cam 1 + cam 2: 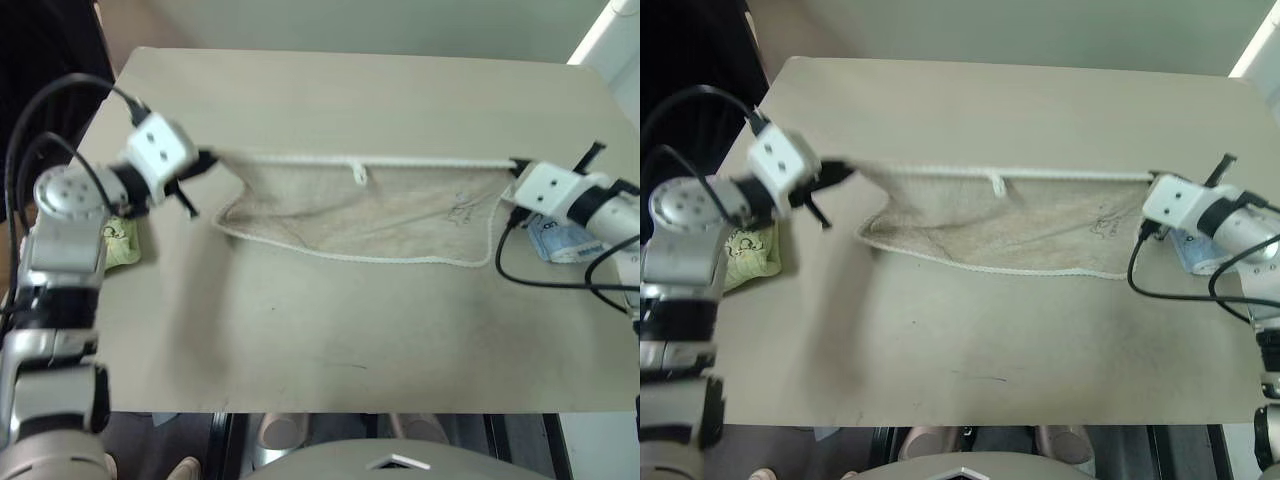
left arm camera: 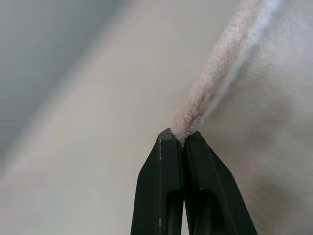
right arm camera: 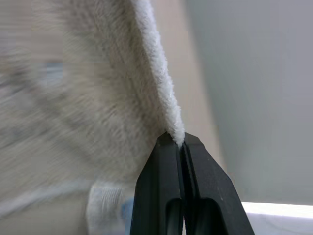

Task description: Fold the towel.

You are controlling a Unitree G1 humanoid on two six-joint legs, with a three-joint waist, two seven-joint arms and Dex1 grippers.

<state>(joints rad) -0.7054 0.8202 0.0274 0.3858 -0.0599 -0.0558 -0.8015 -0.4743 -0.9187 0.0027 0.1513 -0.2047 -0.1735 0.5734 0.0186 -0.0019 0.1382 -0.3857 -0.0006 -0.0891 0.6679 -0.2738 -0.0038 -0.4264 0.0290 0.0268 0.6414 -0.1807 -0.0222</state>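
Note:
The beige-tan towel with white stitched edging hangs stretched between both grippers above the table, its top edge taut and its lower edge sagging onto the tabletop. A small white loop tag dangles from the top edge. My left gripper is shut on the towel's left top corner. My right gripper is shut on the right top corner. In both wrist views the black fingers pinch the towel's edge between their tips.
A light green cloth lies on the table under my left arm. A light blue cloth lies under my right arm. The table's near half is bare, and its front edge runs along the bottom of the head views.

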